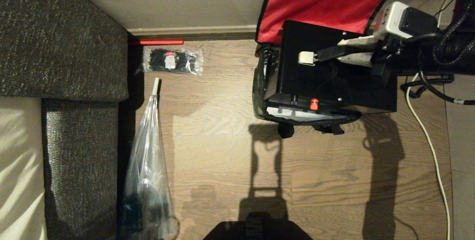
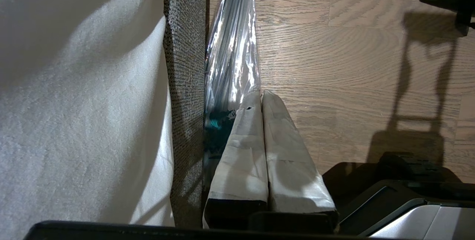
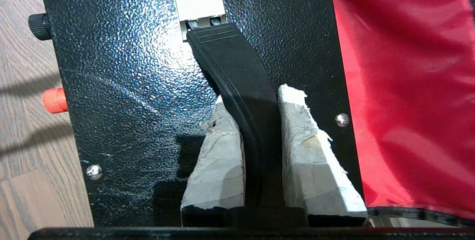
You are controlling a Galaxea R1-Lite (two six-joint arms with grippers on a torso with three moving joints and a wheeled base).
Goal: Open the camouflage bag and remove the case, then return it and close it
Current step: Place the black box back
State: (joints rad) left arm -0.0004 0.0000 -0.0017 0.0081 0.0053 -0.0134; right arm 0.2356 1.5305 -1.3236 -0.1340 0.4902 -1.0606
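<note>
Pinching the case's (image 1: 334,80) black handle (image 3: 241,95), the right hand (image 3: 259,121) is above the case, which hides the camouflage bag's (image 1: 259,99) interior.

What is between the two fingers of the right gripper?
The black handle strap of the case lies between the right gripper's fingers, pinched by them. The right wrist view shows it best.

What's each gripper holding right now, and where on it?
The right gripper is clamped on the black strap handle on top of the case, which sits over the open bag. The left gripper is shut and empty.
</note>
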